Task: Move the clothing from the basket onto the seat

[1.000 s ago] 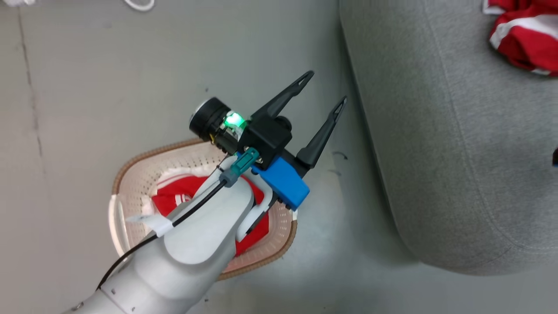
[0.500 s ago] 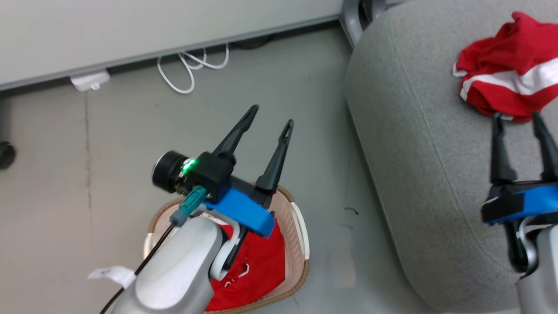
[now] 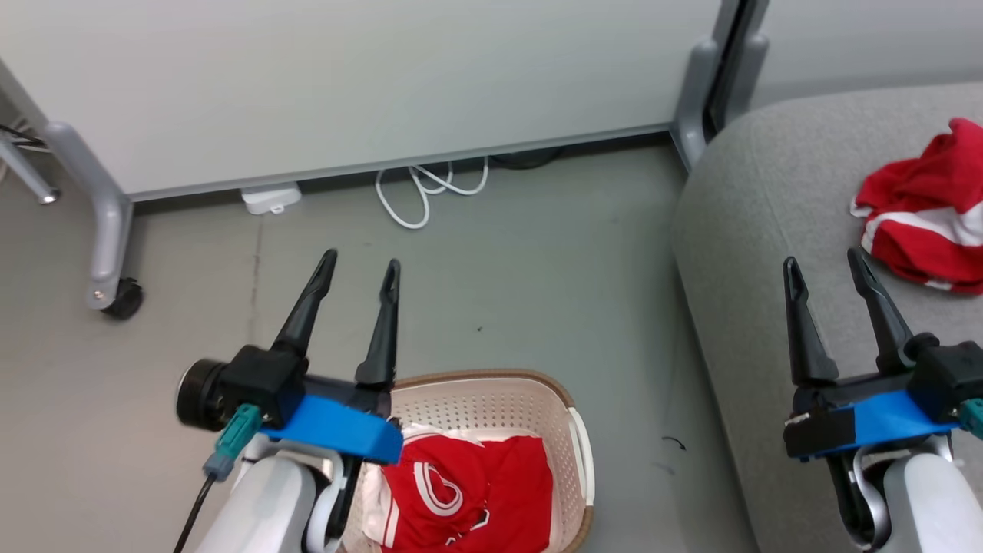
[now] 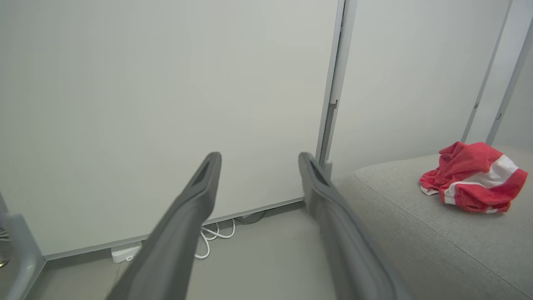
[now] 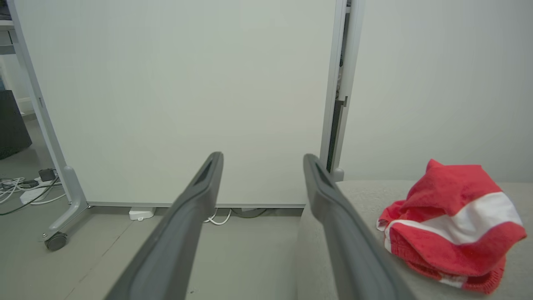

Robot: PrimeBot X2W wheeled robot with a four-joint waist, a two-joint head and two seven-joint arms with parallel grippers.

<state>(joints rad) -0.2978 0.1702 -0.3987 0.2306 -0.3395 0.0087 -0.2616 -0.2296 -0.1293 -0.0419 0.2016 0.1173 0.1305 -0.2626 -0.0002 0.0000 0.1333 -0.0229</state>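
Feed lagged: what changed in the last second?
The head camera tilted up. The left gripper swung from pointing at the grey fabric sofa seat toward the white panel; it and the right gripper are open. Unchanged: one red striped garment in the cream perforated basket, another garment on the seat.

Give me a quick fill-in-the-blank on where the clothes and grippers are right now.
1. The crumpled garment lies on the grey upholstered ____.
2. The flatter garment lies inside the cream ____ on the floor.
3. The left gripper and the right gripper are both ____, holding nothing.
Missing words: seat; basket; open.
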